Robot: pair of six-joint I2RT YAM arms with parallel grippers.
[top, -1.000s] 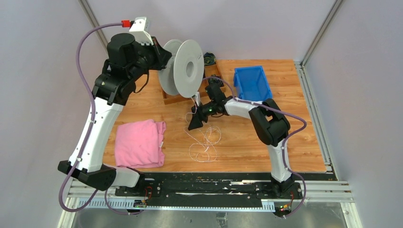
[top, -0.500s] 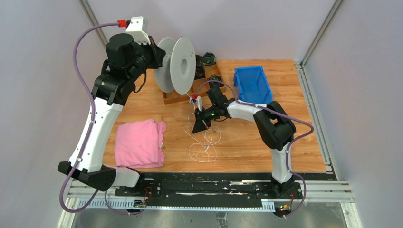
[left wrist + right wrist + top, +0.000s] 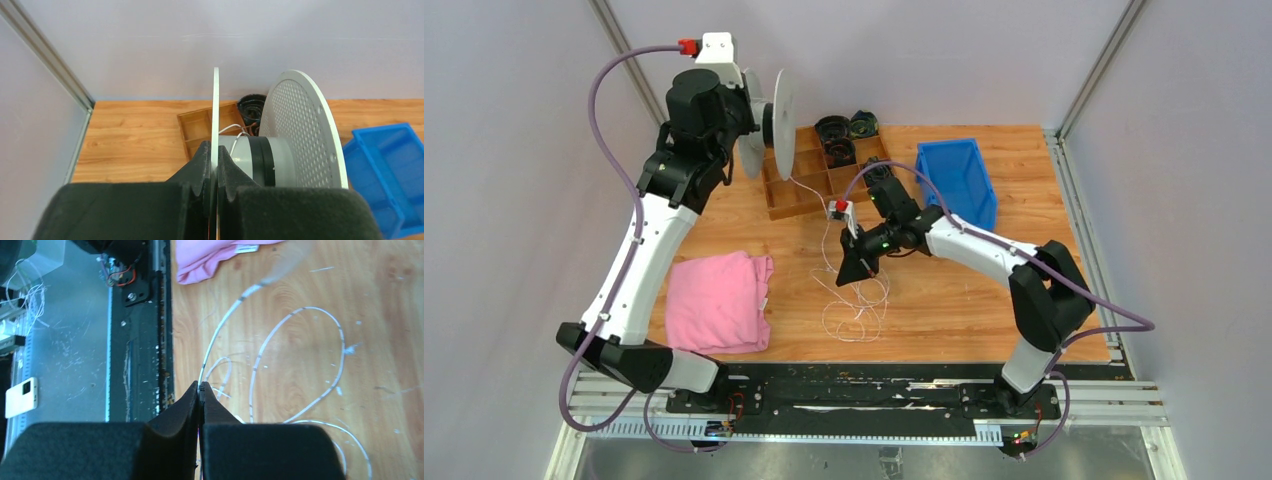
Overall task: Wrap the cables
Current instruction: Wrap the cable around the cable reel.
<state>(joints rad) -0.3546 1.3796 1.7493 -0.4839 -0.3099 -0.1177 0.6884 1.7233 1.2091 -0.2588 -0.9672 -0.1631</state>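
A white spool (image 3: pixel 776 118) hangs edge-on above the table's back left, and my left gripper (image 3: pixel 754 125) is shut on one of its flanges. In the left wrist view that thin flange (image 3: pixel 215 105) stands between the black fingers of my left gripper (image 3: pixel 215 150); the perforated far flange (image 3: pixel 305 130) is to the right. The thin white cable (image 3: pixel 860 308) lies in loose loops on the wood, with one strand running up to the spool hub. My right gripper (image 3: pixel 856 272) is just above the loops. In the right wrist view my right gripper (image 3: pixel 200 386) is shut on the cable (image 3: pixel 220 332).
A folded pink cloth (image 3: pixel 719 300) lies at the front left. A wooden compartment tray (image 3: pixel 782 200) with dark coiled bundles (image 3: pixel 834 130) sits at the back, under the spool. A blue bin (image 3: pixel 954 175) stands at the back right.
My right gripper has shut on the cable and shifted a little right and toward the front. My left arm has turned the spool edge-on and carried it left and back.
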